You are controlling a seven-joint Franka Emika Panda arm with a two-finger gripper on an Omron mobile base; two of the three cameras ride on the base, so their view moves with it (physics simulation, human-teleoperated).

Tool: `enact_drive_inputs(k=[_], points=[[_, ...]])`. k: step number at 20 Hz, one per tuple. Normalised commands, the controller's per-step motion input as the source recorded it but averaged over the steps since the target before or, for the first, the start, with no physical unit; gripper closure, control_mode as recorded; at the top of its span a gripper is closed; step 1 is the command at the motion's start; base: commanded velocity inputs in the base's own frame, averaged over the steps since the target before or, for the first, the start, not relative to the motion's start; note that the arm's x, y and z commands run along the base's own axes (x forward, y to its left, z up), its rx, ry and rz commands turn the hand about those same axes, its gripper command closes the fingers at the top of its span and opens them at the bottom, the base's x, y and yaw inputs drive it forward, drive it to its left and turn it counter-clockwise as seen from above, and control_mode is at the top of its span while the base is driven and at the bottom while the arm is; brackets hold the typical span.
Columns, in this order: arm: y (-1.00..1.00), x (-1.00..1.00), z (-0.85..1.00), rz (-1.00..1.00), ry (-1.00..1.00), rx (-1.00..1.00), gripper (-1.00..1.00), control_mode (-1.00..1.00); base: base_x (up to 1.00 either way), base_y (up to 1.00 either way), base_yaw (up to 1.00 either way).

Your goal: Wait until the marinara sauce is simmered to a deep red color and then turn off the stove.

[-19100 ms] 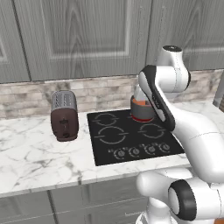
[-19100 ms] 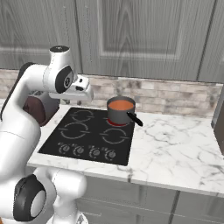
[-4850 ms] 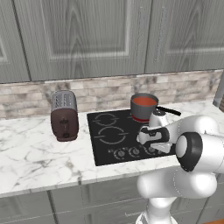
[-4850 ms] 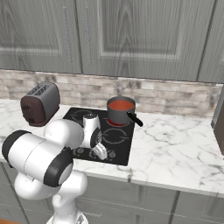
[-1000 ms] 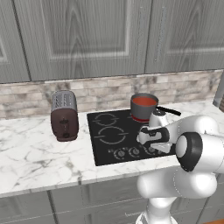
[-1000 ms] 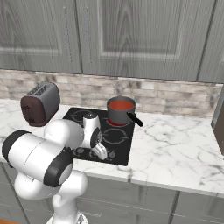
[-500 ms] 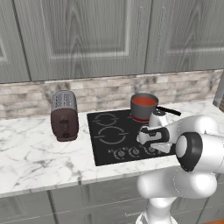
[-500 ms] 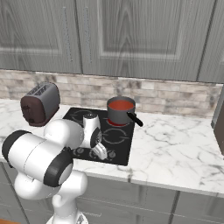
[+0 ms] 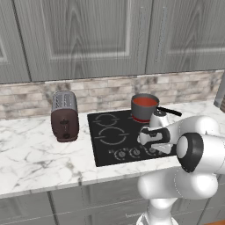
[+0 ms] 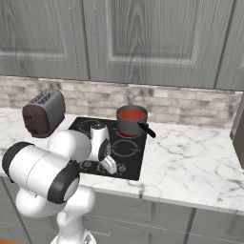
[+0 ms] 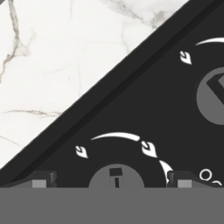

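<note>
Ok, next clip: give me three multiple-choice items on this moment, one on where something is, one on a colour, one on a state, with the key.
1. Where does the saucepan stand on the stove?
A. On a burner at the back, by the wall
B. On the front burner beside the knobs
C. Off the stove, on the marble counter

2. What colour is the marinara sauce?
A. Pale yellow
B. Red
C. Green

3. How do the jaws of the gripper stand?
A. Shut on the pan handle
B. Shut on a knob
C. Open, either side of a knob

Key: 1 A, both base views show the pan on the far side of the cooktop near the backsplash. 2 B, the round surface in the pan is red. 3 C, in the hand view the two fingertips sit apart with a knob between them.
</note>
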Motion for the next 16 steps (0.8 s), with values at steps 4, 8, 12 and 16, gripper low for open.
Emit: enact_drive_inputs(k=[4,8,12,16], points=[[0.0,0.0,0.0,0.0,0.0,0.0,-1.0,-1.0,0.0,0.0,0.0],[0.0,0.0,0.0,0.0,0.0,0.0,-1.0,-1.0,0.0,0.0,0.0],[0.0,0.0,0.0,0.0,0.0,0.0,-1.0,-1.0,0.0,0.0,0.0],[0.0,0.0,0.0,0.0,0.0,0.0,-1.0,-1.0,0.0,0.0,0.0]])
